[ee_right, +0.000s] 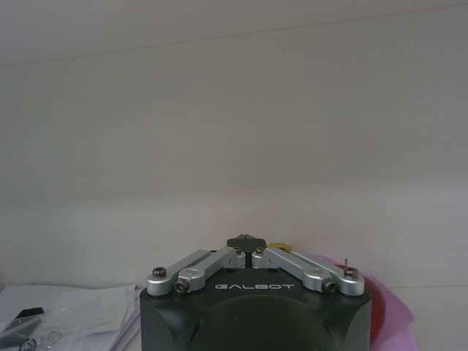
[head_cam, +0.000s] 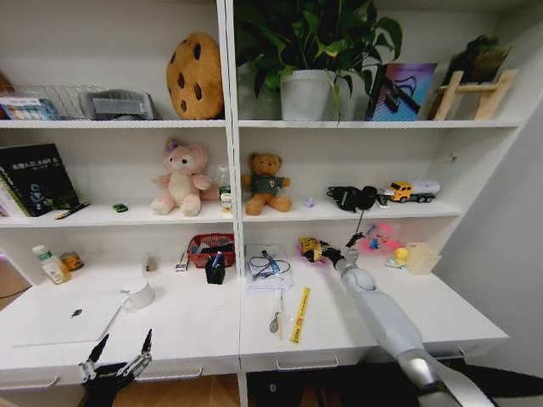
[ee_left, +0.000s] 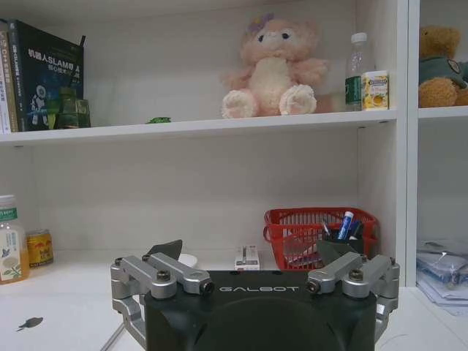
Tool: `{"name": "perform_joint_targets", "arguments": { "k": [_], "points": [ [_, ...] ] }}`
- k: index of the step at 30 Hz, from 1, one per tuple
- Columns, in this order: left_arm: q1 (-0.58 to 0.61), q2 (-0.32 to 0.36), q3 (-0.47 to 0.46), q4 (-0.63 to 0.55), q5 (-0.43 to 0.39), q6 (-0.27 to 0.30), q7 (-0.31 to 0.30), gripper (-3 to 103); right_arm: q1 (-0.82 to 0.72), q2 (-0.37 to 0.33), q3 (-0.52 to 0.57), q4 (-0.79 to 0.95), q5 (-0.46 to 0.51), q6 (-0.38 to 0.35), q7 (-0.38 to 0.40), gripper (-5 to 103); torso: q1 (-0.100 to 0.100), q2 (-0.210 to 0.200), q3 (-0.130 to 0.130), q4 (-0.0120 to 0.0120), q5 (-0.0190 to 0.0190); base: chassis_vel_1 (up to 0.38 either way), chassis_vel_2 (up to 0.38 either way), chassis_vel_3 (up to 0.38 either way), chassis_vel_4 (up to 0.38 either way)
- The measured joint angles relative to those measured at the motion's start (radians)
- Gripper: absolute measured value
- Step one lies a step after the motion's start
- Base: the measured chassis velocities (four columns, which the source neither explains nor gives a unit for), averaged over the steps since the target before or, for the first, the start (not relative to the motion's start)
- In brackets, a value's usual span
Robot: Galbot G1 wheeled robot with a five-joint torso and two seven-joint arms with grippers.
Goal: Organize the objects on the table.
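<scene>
My left gripper [head_cam: 123, 346] hangs open over the front left edge of the white table [head_cam: 195, 326], with nothing between its fingers; in the left wrist view my left gripper [ee_left: 252, 252] faces the shelves. A silver laptop [head_cam: 64, 315] lies shut just beyond it. My right arm reaches to the back of the desk. There my right gripper [head_cam: 329, 253] is shut beside a purple bowl with yellow packets in it [head_cam: 310, 248], and I cannot tell whether they touch. A black pen cup [head_cam: 215, 270] holds a blue pen [ee_left: 345, 221]. A tiny green item [head_cam: 120, 207] rests on the shelf above.
A white mug [head_cam: 139, 294] stands by the laptop. A yellow ruler [head_cam: 300, 315], a small metal tool [head_cam: 276, 320] and papers [head_cam: 268, 267] lie mid-desk. A red basket [head_cam: 210, 248], a bottle [head_cam: 51, 264], a can [head_cam: 72, 260] and a pink toy [head_cam: 378, 237] line the back.
</scene>
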Motion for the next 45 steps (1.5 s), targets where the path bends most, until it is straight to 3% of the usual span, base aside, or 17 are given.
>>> {"name": "perform_joint_targets", "arguments": {
  "k": [2, 5, 7, 13, 16, 20, 21, 23, 25, 26, 31, 33, 34, 36, 40, 43, 45],
  "points": [
    [0.000, 0.000, 0.000, 0.000, 0.000, 0.000, 0.000, 100, 0.013, 0.042, -0.004, -0.034, -0.020, 0.043, 0.015, 0, 0.000, 0.000, 0.000, -0.0003, -0.0002, 0.000, 0.000, 0.000, 0.000],
    [0.000, 0.000, 0.000, 0.000, 0.000, 0.000, 0.000, 100, 0.005, 0.048, 0.010, -0.022, -0.038, 0.059, 0.051, -3, 0.000, 0.000, 0.000, 0.0000, 0.0000, 0.000, 0.000, 0.000, 0.000],
    [0.000, 0.000, 0.000, 0.000, 0.000, 0.000, 0.000, 100, -0.005, 0.036, 0.018, -0.004, -0.041, 0.057, 0.055, 1, 0.000, 0.000, 0.000, -0.0005, -0.0001, 0.000, 0.000, 0.000, 0.000],
    [0.000, 0.000, 0.000, 0.000, 0.000, 0.000, 0.000, 100, -0.051, -0.006, 0.058, 0.060, -0.043, 0.061, 0.074, 28, 0.000, 0.000, 0.000, -0.0003, 0.0000, 0.000, 0.000, 0.000, 0.000],
    [0.000, 0.000, 0.000, 0.000, 0.000, 0.000, 0.000, 100, -0.070, -0.017, 0.072, 0.089, -0.043, 0.068, 0.093, 33, 0.000, 0.000, 0.000, -0.0004, 0.0001, 0.000, 0.000, 0.000, 0.000],
    [0.000, 0.000, 0.000, 0.000, 0.000, 0.000, 0.000, 100, -0.191, -0.068, 0.127, 0.234, -0.102, 0.160, 0.164, 55, 0.000, 0.000, 0.000, -0.0008, 0.0000, 0.000, 0.000, 0.000, 0.000],
    [0.000, 0.000, 0.000, 0.000, 0.000, 0.000, 0.000, 100, -0.191, -0.068, 0.127, 0.234, -0.102, 0.160, 0.164, 55, 0.000, 0.000, 0.000, -0.0008, 0.0000, 0.000, 0.000, 0.000, 0.000],
    [0.000, 0.000, 0.000, 0.000, 0.000, 0.000, 0.000, 100, -0.287, -0.091, 0.162, 0.327, -0.178, 0.247, 0.194, 66, 0.000, 0.000, 0.000, 0.0000, 0.0003, 0.000, 0.000, 0.000, 0.000],
    [0.000, 0.000, 0.000, 0.000, 0.000, 0.000, 0.000, 100, -0.331, -0.103, 0.173, 0.374, -0.177, 0.262, 0.197, 66, 0.000, 0.000, 0.000, 0.0000, 0.0002, 0.000, 0.000, 0.000, 0.000],
    [0.000, 0.000, 0.000, 0.000, 0.000, 0.000, -0.001, 100, -0.419, -0.130, 0.197, 0.474, -0.163, 0.292, 0.188, 77, 0.000, 0.000, 0.000, -0.0008, 0.0003, 0.000, 0.000, 0.000, 0.000],
    [0.000, 0.000, 0.000, 0.000, 0.000, 0.000, 0.000, 100, -0.556, -0.141, 0.256, 0.674, -0.183, 0.397, 0.203, 93, 0.000, 0.000, 0.000, -0.0007, 0.0000, 0.000, 0.000, 0.000, 0.000],
    [0.000, 0.000, 0.000, 0.000, 0.000, 0.000, 0.000, 100, -0.587, -0.136, 0.282, 0.802, -0.180, 0.440, 0.284, 99, 0.000, 0.000, 0.000, 0.0001, -0.0003, 0.000, 0.000, 0.000, 0.000],
    [0.000, 0.000, 0.000, 0.000, 0.000, 0.000, 0.000, 100, -0.587, -0.136, 0.282, 0.802, -0.180, 0.440, 0.284, 99, 0.000, 0.000, 0.000, 0.0001, -0.0003, 0.000, 0.000, 0.000, 0.000],
    [0.000, 0.000, 0.000, 0.000, 0.000, 0.000, 0.000, 100, -0.600, -0.147, 0.315, 0.908, -0.144, 0.435, 0.359, 100, 0.000, 0.000, 0.000, 0.0002, -0.0001, 0.000, 0.000, 0.000, 0.000],
    [0.000, 0.000, 0.000, 0.000, 0.000, 0.000, 0.000, 100, -0.640, -0.168, 0.381, 0.990, -0.112, 0.397, 0.384, 100, 0.000, 0.000, 0.000, 0.0004, -0.0003, 0.000, 0.000, 0.000, 0.000],
    [0.000, 0.000, 0.000, 0.000, 0.000, 0.000, 0.000, 100, -0.833, -0.179, 0.561, 1.125, -0.061, 0.299, 0.363, 100, 0.000, 0.000, 0.000, -0.0007, -0.0001, 0.000, 0.000, 0.000, 0.000],
    [0.000, 0.000, 0.000, 0.000, 0.000, 0.000, 0.000, 100, -0.903, -0.168, 0.614, 1.161, -0.056, 0.275, 0.360, 100, 0.000, 0.000, 0.000, -0.0008, -0.0002, 0.000, 0.000, 0.000, 0.000]
  ]
}}
